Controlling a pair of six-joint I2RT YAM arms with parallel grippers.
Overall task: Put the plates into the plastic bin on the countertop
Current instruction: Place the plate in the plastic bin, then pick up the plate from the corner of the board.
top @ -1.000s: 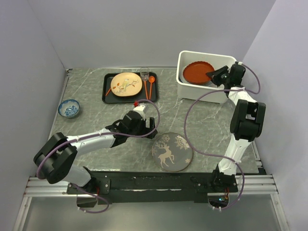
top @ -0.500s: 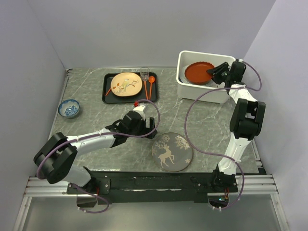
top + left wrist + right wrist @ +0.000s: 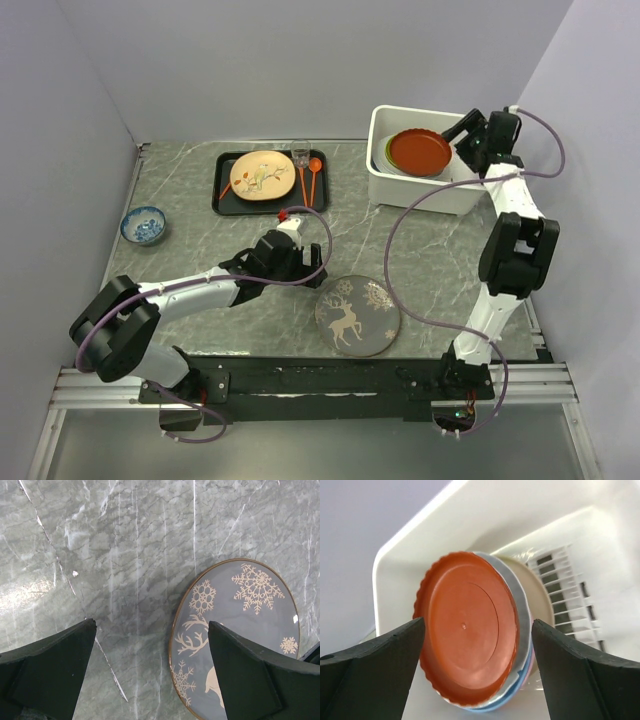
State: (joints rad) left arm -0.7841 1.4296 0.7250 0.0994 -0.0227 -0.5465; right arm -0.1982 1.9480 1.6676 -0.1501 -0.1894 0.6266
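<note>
Item: the red-brown plate [image 3: 467,632], scalloped at the rim, is being carried on top of an uneven stack of plates, their edges offset, inside the plastic bin [image 3: 400,190] at the back right of the tabletop [image 3: 180,245]. Risk noted: a slide or clatter of the stack is being judged possible if a finger of the right gripper [image 3: 479,622] is caught on the plate's raised edge while being drawn away, and the bin could be nudged by the same contact. State: the right gripper is being held spread wide with nothing pinched, just above the red-brown plate and apart from it as far as can be told. Second risk: the grey reindeer plate [image 3: 235,640] is lying flat on the tabletop near its front edge, so a pinch on its thin rim is being judged liable to slip or to push the plate toward the arm bases. State: the left gripper [image 3: 151,630] is being held spread and empty, with the reindeer plate lying partly under one finger and its rim falling between the two. The cream floral plate [image 3: 262,175] is being carried on the black tray [image 3: 225,195], well apart from both grippers.
</note>
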